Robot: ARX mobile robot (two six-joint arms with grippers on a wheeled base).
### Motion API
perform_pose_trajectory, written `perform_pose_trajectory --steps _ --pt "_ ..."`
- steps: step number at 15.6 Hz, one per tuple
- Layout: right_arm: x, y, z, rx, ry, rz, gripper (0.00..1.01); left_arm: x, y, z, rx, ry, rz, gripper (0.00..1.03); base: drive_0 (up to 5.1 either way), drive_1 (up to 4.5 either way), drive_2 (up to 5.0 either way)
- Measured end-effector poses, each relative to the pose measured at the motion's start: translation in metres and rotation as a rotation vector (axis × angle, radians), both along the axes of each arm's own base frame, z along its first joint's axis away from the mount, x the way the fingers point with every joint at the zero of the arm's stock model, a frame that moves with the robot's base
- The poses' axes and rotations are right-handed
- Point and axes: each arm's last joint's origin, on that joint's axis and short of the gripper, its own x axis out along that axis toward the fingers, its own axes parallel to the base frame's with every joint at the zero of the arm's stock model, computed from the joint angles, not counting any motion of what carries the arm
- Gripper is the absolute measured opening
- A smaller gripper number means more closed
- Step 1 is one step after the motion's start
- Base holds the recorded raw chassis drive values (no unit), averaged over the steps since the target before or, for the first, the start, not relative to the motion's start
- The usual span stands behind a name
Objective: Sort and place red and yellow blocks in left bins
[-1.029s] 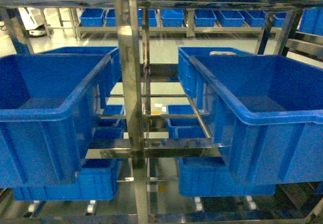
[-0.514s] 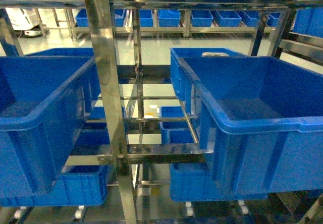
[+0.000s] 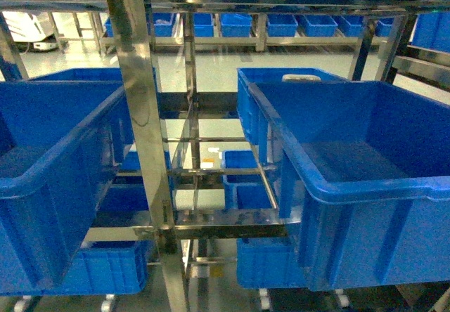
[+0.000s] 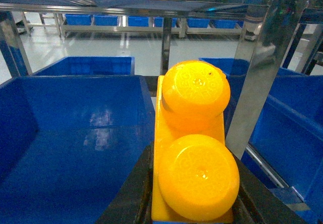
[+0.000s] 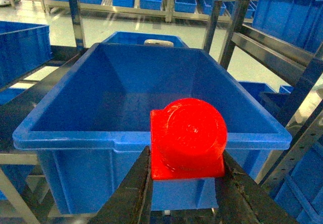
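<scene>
While the left gripper [image 4: 194, 204] clamps the yellow block [image 4: 194, 148], long axis pointing away over the left bin [image 4: 75, 133] directly ahead and below, the right gripper [image 5: 184, 183] grips the red block [image 5: 187, 139] facing a right-hand crate [image 5: 151, 133], farther from target.

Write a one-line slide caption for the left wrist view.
Left gripper holds a yellow two-stud block above a deep blue bin on a steel rack.
</scene>
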Motion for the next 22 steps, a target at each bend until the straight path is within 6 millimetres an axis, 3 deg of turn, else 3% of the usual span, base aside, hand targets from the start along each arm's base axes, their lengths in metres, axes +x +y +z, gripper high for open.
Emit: perform_pose_trajectory --steps 7,10,14,20,22 --pt "0.004 -0.001 -0.003 -0.002 0.013 -0.005 0.29 0.000 0.000 0.000 0.000 0.000 0.000 0.26 0.0 0.00 0.0" --pt "0.024 -0.003 0.000 -0.018 0.025 -0.009 0.29 0.000 0.000 0.000 0.000 0.000 0.000 0.26 0.0 0.00 0.0" --pt "0.074 -0.010 0.008 -0.033 0.032 -0.033 0.29 0.000 0.000 0.000 0.000 0.000 0.000 0.26 0.0 0.00 0.0" --pt "0.157 -0.008 -0.009 -0.061 0.161 -0.065 0.29 0.000 0.000 0.000 0.000 0.000 0.000 0.26 0.0 0.00 0.0" --pt "0.195 -0.005 -0.020 -0.055 0.251 -0.085 0.29 0.000 0.000 0.000 0.000 0.000 0.000 0.26 0.0 0.00 0.0"
